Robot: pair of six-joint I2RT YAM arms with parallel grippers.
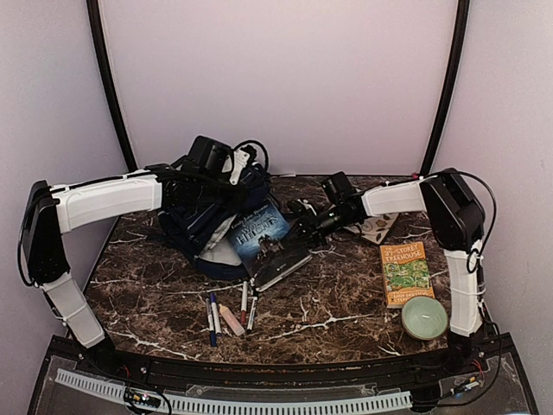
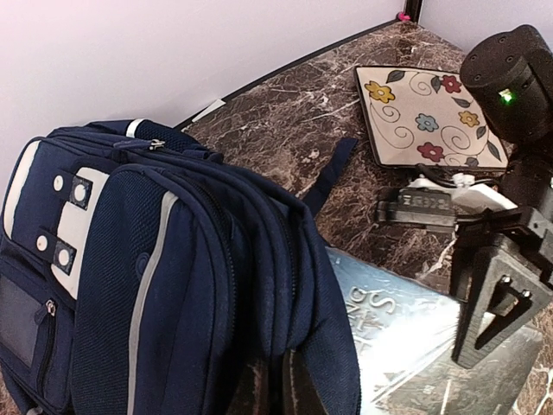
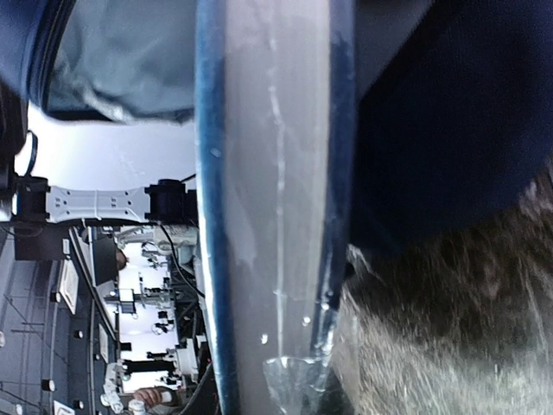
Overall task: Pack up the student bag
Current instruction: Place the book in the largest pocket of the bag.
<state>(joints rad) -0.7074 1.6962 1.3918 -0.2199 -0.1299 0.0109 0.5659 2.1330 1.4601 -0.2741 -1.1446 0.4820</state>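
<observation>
The top camera looks down from above and behind the bases, far enough back to take in the whole table (image 1: 173,294) and both arms. The left wrist camera hangs close over the bag (image 2: 173,259), facing across toward the right arm (image 2: 510,86). The right wrist camera sits hard against the edge of the book (image 3: 268,173) (its picture turned sideways). All three share bag and book.

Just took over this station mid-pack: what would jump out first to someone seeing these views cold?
The navy student bag lies open at back centre-left, a blue book half out of its mouth, the right tool at the book's edge. Loose pens lie near the front edge; an orange book and green bowl sit front right.
</observation>
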